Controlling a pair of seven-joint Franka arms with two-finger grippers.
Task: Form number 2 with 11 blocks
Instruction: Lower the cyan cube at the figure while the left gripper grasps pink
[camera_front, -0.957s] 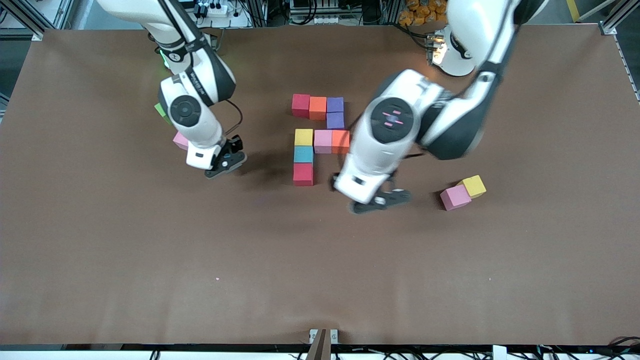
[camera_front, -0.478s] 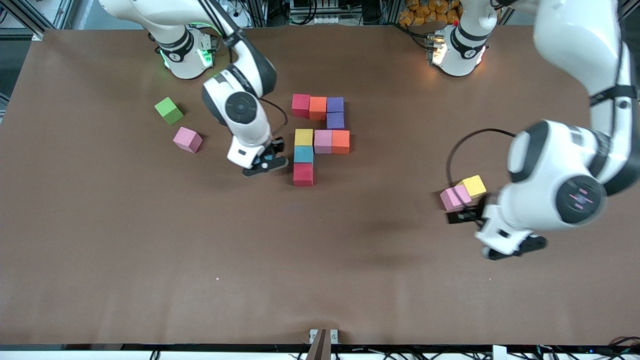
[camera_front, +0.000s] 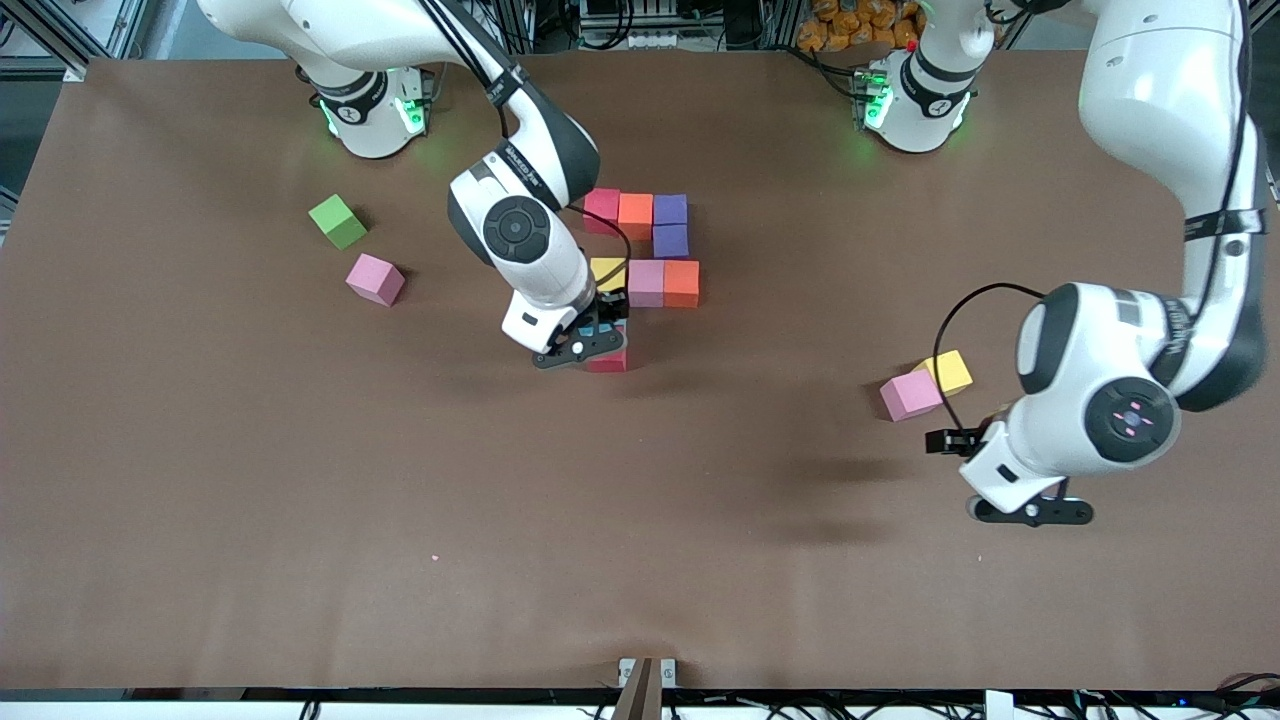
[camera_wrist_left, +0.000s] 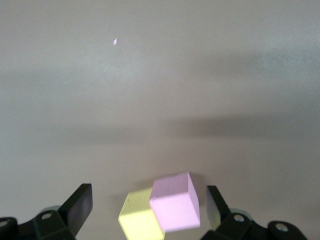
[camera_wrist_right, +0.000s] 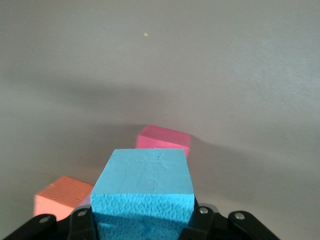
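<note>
Since a second ago the right gripper has swung in over the red cube at the foot of the unfinished number 2 mid-table, pinching a light blue cube. The left gripper, fingers spread and empty, has withdrawn toward its end of the table, beside the loose pink cube and yellow cube.

Coloured cubes on a brown counter

A light blue cube, honeycomb-textured on one face, is seen beside a red cube; a green cube lies apart.
</note>
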